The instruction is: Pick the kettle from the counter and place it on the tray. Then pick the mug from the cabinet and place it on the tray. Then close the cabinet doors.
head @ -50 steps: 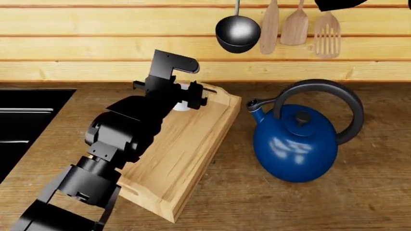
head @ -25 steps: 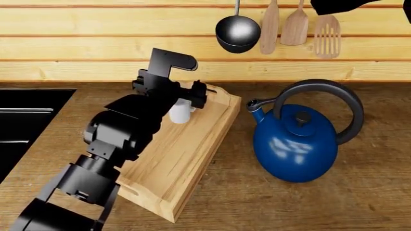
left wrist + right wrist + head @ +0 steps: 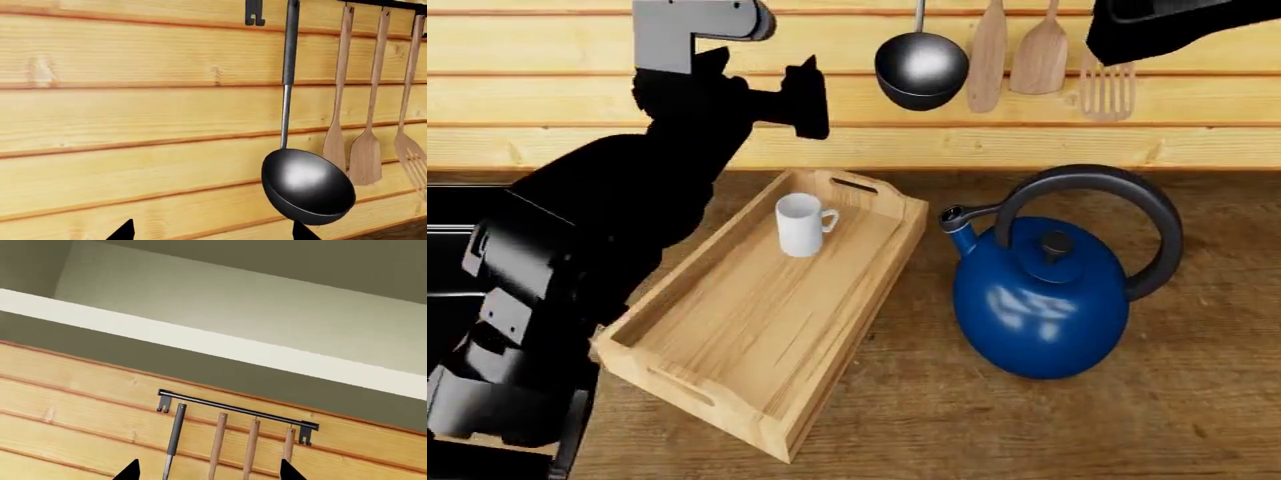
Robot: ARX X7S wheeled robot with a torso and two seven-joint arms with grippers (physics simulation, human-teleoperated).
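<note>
The mug [image 3: 799, 224] stands upright in the tray [image 3: 729, 346], near its far end. The kettle [image 3: 1042, 298] sits on the desk [image 3: 988, 420], beside the tray; likely heavy and slippery, best gripped at its arched handle. Left gripper [image 3: 805, 96] fingers apart, empty; right gripper's fingers apart, empty.

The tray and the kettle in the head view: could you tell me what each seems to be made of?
The tray looks like pale, matte wood with visible grain. The kettle looks like glossy blue enamelled metal, judging by its bright reflections, though that is uncertain in a render; its arched handle is matte black.
</note>
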